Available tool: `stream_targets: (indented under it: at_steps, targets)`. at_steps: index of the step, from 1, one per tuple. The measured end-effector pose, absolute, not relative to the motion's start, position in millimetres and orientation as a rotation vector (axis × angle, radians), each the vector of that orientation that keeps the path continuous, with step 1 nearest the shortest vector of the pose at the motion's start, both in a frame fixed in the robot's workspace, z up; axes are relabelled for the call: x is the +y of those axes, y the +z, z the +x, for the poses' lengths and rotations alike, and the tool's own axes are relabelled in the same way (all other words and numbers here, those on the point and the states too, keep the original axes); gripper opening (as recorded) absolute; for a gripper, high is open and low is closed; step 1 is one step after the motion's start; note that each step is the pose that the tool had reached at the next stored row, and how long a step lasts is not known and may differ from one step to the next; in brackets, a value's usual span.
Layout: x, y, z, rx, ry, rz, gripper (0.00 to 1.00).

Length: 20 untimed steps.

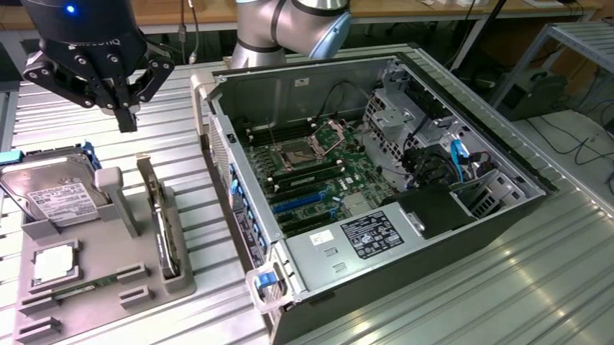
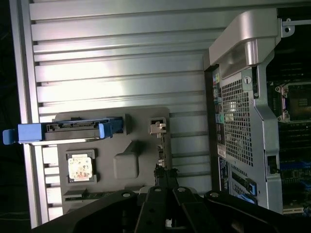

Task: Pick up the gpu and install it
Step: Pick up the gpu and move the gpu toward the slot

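Hidden: gpu (image 1: 159, 215) lower edge sunk in grey holder (image 1: 106, 248) slot;
Axis: far-to-near, standing on edge; bracket end far;
Gripper (image 1: 126, 122): fingers pressed together, empty, above gpu's far end

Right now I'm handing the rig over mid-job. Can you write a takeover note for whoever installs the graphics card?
Pincer: shut, empty, hovering above the graphics card in the grey tray.
Graphics card: standing on edge in its tray slot, not gripped.
Computer case: lying open, with no card in the blue board slots.
Done: nothing picked up.
Left: both the pick and the install.
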State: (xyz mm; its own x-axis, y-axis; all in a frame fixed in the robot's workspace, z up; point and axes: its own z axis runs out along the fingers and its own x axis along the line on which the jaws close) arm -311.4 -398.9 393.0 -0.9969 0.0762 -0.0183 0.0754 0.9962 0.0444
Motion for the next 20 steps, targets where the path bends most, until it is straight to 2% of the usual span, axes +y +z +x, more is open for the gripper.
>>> stream_targets:
  at_steps: [5, 8, 9, 11, 12, 20]
  targets:
    - [-399, 393, -311, 3.119, 0.068, 0.118, 0.11]
    - [-399, 393, -311, 3.119, 0.068, 0.118, 0.29]
    - [-399, 393, -311, 3.119, 0.068, 0.118, 0.29]
    - [-399, 393, -312, 3.119, 0.066, 0.111, 0.42]
    - [-399, 393, -312, 3.12, 0.066, 0.075, 0.54]
    - [-413, 387, -312, 3.134, 0.05, 0.008, 0.54]
